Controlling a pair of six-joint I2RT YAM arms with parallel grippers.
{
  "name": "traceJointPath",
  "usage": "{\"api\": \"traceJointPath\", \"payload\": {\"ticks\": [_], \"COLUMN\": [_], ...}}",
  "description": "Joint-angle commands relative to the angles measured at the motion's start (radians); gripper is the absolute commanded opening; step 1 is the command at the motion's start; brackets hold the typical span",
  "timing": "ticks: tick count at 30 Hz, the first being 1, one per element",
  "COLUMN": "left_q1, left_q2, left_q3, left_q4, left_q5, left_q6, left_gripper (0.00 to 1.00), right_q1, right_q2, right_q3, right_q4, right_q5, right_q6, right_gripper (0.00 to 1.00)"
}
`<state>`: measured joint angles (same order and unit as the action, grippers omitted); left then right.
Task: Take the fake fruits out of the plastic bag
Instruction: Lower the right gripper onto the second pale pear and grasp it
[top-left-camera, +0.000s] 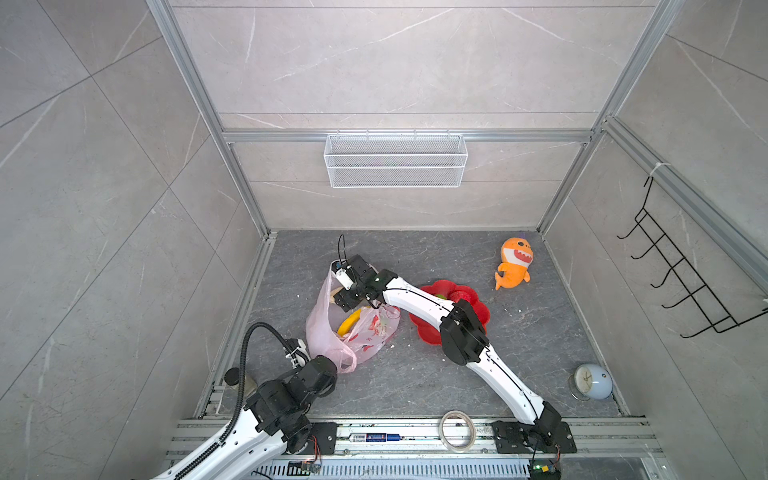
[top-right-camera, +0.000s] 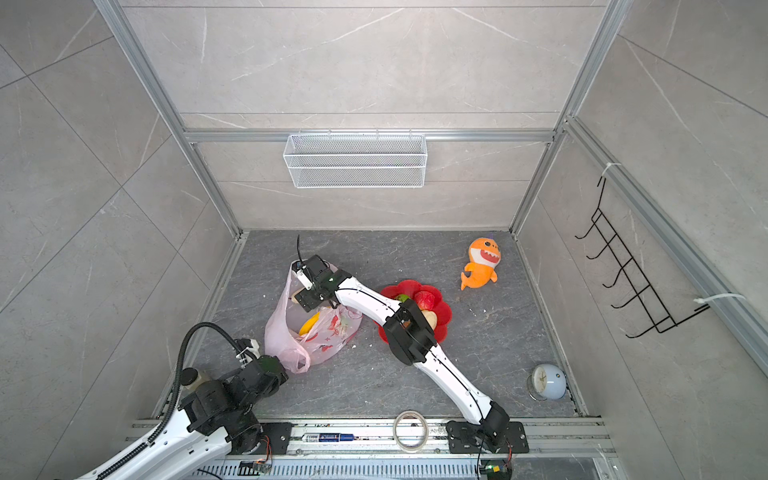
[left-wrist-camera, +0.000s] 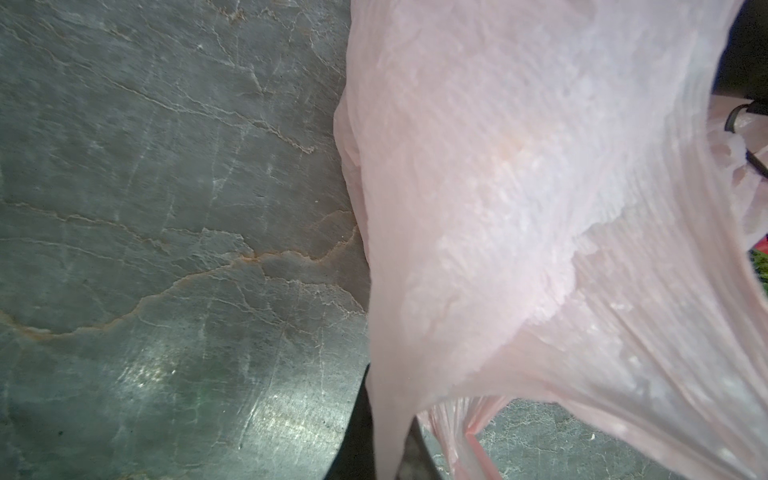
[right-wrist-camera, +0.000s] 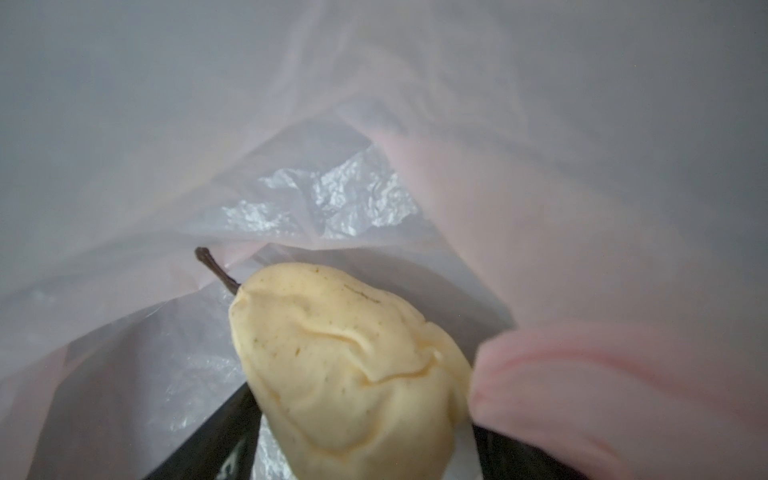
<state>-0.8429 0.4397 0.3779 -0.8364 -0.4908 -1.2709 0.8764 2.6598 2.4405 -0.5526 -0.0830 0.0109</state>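
The pink plastic bag (top-left-camera: 326, 332) (top-right-camera: 282, 332) lies left of centre on the grey floor, its mouth towards the back. My right gripper (top-left-camera: 345, 300) (top-right-camera: 306, 300) reaches into that mouth. In the right wrist view a cream pear (right-wrist-camera: 349, 365) with a brown stem sits between the open fingers (right-wrist-camera: 208, 440), with thin gaps on both sides. A yellow banana (top-left-camera: 348, 323) (top-right-camera: 309, 324) shows inside the bag. My left gripper (left-wrist-camera: 392, 453) (top-left-camera: 332, 363) is shut on the bag's near handle. The red dish (top-left-camera: 480, 309) holds a red fruit (top-right-camera: 424, 299) and a green one (top-right-camera: 402, 297).
An orange plush shark (top-left-camera: 513, 264) lies at the back right and a pale blue clock (top-left-camera: 590, 382) at the front right. A tape roll (top-left-camera: 457, 430) and a marker (top-left-camera: 374, 437) rest on the front rail. A wire basket (top-left-camera: 395, 160) hangs on the back wall.
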Motion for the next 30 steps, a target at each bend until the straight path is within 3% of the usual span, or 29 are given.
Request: {"api": "traceJointPath", "payload": {"ticks": [1, 14, 19, 30], "left_q1": [-0.002, -0.002, -0.003, -0.003], "left_q2": [-0.002, -0.009, -0.009, 0.001], "left_q3": [0.029, 0.029, 0.033, 0.04], "left_q4": [0.001, -0.002, -0.002, 0.062], "left_q5": [-0.013, -0.014, -0.02, -0.074], "left_q6": [0.021, 0.022, 0.023, 0.046], "left_gripper": [0.0, 0.0, 0.0, 0.0], "right_q1": [-0.007, -0.013, -0.015, -0.009], "right_q2": [0.061, 0.108, 0.099, -0.006], "right_q3": [0.071, 0.15, 0.15, 0.051], "right_q4": [-0.006, -0.05, -0.066, -0.085], "right_q5": [-0.016, -0.017, -0.028, -0.054], "right_q6": [0.007, 0.028, 0.027, 0.028], "right_gripper": [0.81, 0.7, 0.57, 0.38]}}
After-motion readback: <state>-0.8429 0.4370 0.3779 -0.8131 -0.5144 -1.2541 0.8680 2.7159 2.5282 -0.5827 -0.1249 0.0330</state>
